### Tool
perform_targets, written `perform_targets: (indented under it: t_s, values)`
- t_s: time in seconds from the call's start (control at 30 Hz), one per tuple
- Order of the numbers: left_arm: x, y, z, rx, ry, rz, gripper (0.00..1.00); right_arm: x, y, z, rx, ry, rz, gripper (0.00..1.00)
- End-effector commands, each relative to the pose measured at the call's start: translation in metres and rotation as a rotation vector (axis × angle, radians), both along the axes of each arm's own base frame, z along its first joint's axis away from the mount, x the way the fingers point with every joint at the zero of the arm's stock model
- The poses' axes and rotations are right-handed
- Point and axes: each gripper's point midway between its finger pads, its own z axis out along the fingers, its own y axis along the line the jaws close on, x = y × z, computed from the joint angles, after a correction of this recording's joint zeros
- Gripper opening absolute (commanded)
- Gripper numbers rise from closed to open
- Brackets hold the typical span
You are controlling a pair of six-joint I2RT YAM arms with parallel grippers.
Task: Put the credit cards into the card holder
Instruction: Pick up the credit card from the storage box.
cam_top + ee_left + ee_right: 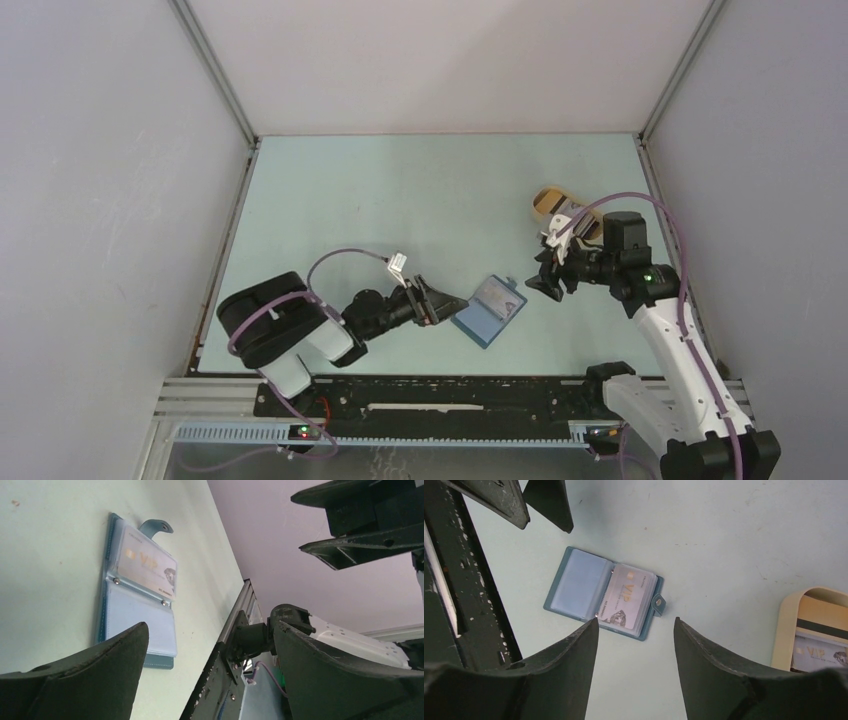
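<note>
One whitish VIP credit card (626, 600) is sitting in the open teal-blue card holder (489, 308) by the near edge of the pale table (400, 200) | left gripper (452, 300), right gripper (540, 283) hovering, jaws apart, empty | risk: thin cards (819, 652) in the tan oval tray (786, 625) slipping when pinched, unpinned holder sliding

The card holder (574, 587), a teal-blue wallet, lies open and flat, well apart from the tan tray (784, 635). One whitish card (626, 600) with gold "VIP" lettering sits in the clear pocket on its snap-tab half. More credit cards (819, 652) lie inside the tray.
</note>
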Motion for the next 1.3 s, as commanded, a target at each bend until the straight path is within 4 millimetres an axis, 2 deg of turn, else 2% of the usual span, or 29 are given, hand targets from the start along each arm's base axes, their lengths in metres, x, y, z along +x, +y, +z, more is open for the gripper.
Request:
perform_targets:
  t_s: [0.0, 0.23, 0.37, 0.53, 0.63, 0.83, 0.97, 1.27]
  values:
    - [-0.004, 0.005, 0.004, 0.077, -0.104, -0.035, 1.0, -0.006, 0.003, 0.031, 0.085, -0.024, 0.012, 0.66]
    - [0.003, 0.018, 0.019, 0.252, -0.236, -0.012, 1.0, -0.006, -0.004, 0.039, 0.11, -0.042, -0.015, 0.68]
    - [0.012, 0.041, 0.031, 0.386, -0.309, 0.059, 1.0, -0.004, -0.008, 0.042, 0.112, -0.058, -0.037, 0.68]
    - [0.024, 0.071, 0.055, 0.497, -0.387, 0.173, 1.0, -0.001, -0.012, 0.047, 0.109, -0.069, -0.06, 0.68]
    - [0.031, 0.084, 0.073, 0.546, -0.443, 0.228, 1.0, 0.0, -0.013, 0.054, 0.11, -0.081, -0.064, 0.69]
    - [0.045, 0.104, 0.094, 0.641, -0.509, 0.321, 1.0, 0.002, -0.013, 0.073, 0.117, -0.089, -0.073, 0.73]
    - [0.055, 0.119, 0.103, 0.697, -0.525, 0.402, 1.0, 0.005, -0.012, 0.081, 0.13, -0.067, -0.086, 0.81]
    - [0.075, 0.162, 0.122, 0.829, -0.567, 0.636, 1.0, 0.026, -0.013, 0.088, 0.165, -0.022, -0.145, 0.83]
